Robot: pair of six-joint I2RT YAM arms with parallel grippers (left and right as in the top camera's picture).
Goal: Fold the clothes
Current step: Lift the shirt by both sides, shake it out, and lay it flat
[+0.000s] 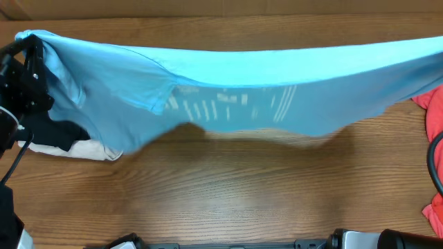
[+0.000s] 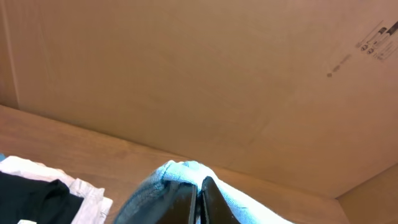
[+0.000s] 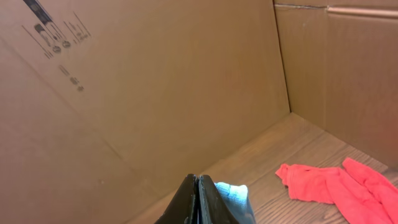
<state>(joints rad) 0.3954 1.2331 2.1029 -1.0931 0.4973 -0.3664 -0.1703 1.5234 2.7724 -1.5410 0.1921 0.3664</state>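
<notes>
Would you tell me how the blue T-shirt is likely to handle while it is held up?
Probably floppy: the T-shirt sags between its pinched corners. Likely thin and light, since print shows through it. It may swing if moved quickly.

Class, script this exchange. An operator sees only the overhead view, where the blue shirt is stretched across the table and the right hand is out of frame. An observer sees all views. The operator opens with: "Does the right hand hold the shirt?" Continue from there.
Observer: Yes. In the right wrist view, the right hand is shut on a small tip of the shirt.
Operator: How is the left hand gripping?
Observer: The left hand is shut on a bunched fold, with fabric bulging just above it.
Operator: What is the red thing at my right edge?
Observer: A red garment, lying crumpled on the table, apart from the shirt.
</notes>
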